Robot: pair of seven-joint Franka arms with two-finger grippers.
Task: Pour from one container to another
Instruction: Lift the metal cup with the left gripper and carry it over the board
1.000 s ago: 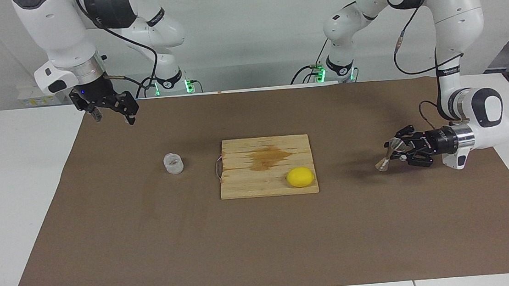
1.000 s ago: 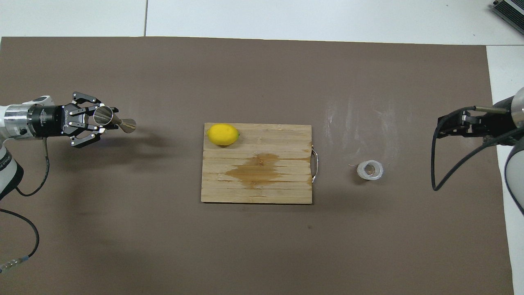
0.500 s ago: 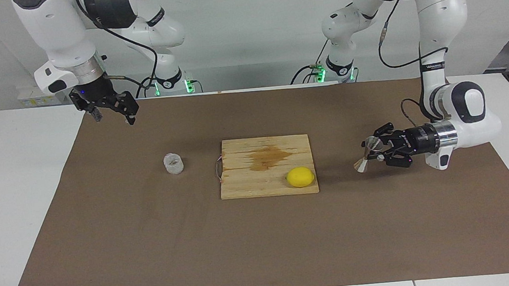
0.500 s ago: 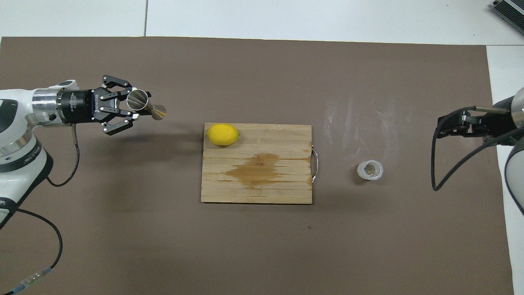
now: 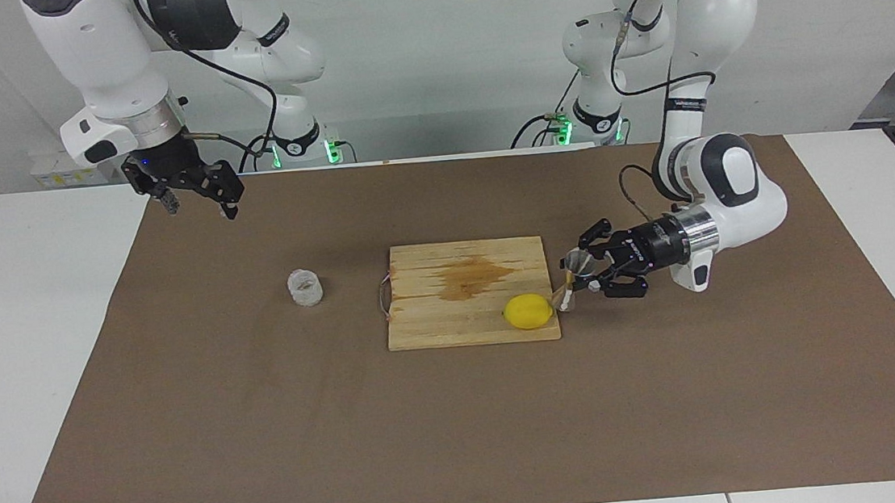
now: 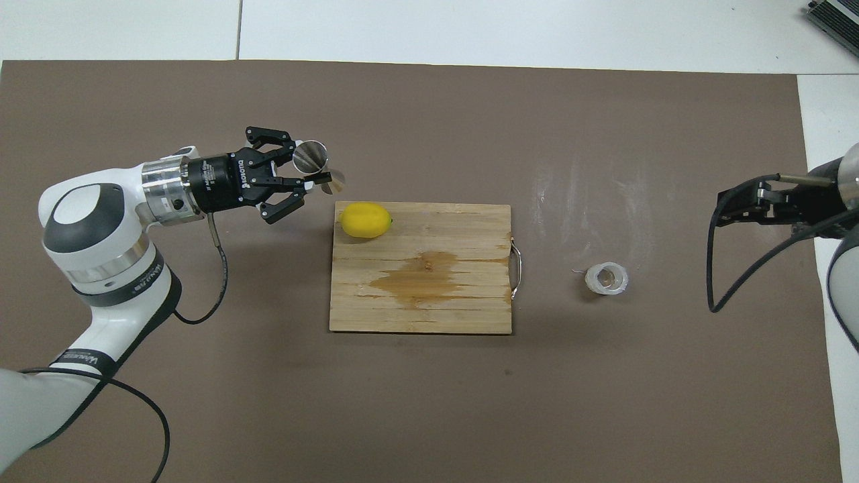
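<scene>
Facing view first: your left pincer [image 5: 588, 268], right of frame centre, pinches the jigger [image 5: 569, 277] at its waist, the long axis tilted, the lower cone just beside the wooden board [image 5: 454, 328] and the lemon [image 5: 528, 311]. Look left of the board for the glass cup [image 5: 306, 287], standing upright on the brown mat [image 5: 269, 429]; from the jigger it lies straight across the board toward frame left. Your right pincer [image 5: 195, 194] hangs at upper left with fingers spread, holding nothing, and waits; by my reckoning it is the nearer one to the cup.

Overhead view next: the left pincer [image 6: 310, 174] carries the jigger [image 6: 317, 166] at upper left of the board [image 6: 470, 315], and the cup [image 6: 607, 279] sits at right of the board, alone on open counter [image 6: 470, 33]. Only the right pincer's [image 6: 735, 204] dark body shows at the right edge.
</scene>
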